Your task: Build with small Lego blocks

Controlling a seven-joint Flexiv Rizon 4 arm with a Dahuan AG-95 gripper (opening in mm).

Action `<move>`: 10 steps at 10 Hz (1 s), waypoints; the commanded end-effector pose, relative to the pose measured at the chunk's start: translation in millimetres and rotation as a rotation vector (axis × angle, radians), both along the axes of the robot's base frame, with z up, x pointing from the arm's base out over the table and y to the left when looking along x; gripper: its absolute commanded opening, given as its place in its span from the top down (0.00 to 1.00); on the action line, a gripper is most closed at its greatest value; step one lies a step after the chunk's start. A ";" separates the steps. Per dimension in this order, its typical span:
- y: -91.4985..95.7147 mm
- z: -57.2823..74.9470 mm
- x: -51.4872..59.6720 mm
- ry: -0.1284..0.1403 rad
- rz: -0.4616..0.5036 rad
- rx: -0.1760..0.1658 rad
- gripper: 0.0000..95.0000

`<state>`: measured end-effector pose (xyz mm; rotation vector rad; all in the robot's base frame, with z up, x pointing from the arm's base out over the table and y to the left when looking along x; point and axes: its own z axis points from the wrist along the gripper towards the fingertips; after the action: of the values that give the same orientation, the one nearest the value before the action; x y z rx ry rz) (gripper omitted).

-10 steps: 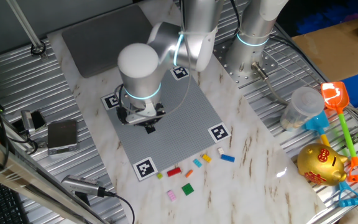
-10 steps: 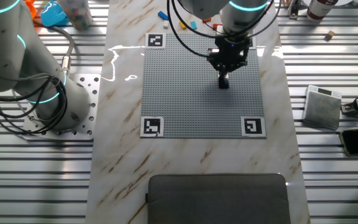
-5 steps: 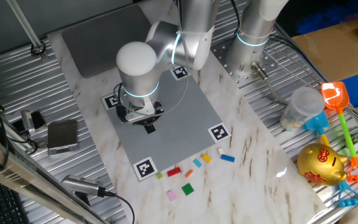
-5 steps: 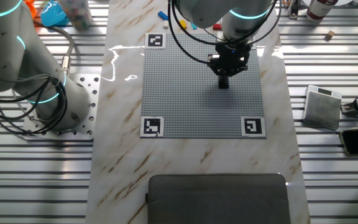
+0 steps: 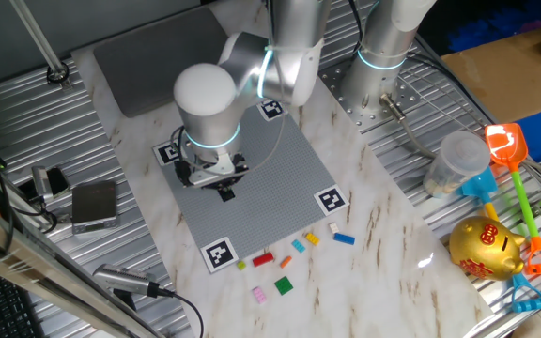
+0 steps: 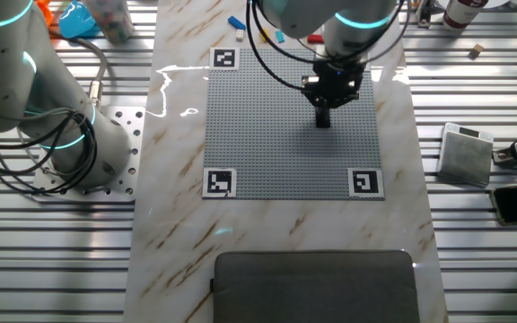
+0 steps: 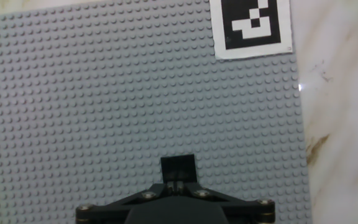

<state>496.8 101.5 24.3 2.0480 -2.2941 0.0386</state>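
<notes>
My gripper [image 5: 225,194] [image 6: 323,117] hangs low over the grey studded plate [image 5: 270,169], towards its left side in the one fixed view. Seen from the hand, the fingers [image 7: 178,185] are pressed together with nothing between them, right over the plate's studs [image 7: 104,93]. Whether the fingertips touch the studs cannot be made out. Several loose small Lego blocks lie on the marble in front of the plate: red [image 5: 263,258], green [image 5: 284,286], pink [image 5: 260,295], light blue [image 5: 298,246], orange [image 5: 312,238], blue [image 5: 344,238].
Black-and-white markers [image 5: 219,254] [image 7: 252,26] sit on the plate's corners. A grey pad [image 5: 153,52] lies behind the plate. A second arm's base [image 5: 378,89] stands at the back right. A small grey box [image 5: 94,205] is at the left, and toys [image 5: 485,246] are at the right.
The hand has shifted slightly over the plate, still shut. The loose blocks have not moved.
</notes>
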 end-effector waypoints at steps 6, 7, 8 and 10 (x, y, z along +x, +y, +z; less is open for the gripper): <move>9.1 9.1 3.7 0.003 -0.049 0.007 1.00; 11.3 10.3 3.1 0.005 -0.076 0.015 1.00; 13.9 11.3 2.5 0.005 -0.085 0.014 1.00; 18.0 10.6 2.6 0.001 -0.108 0.011 1.00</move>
<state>498.4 119.8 35.4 1.9240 -2.4050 0.0208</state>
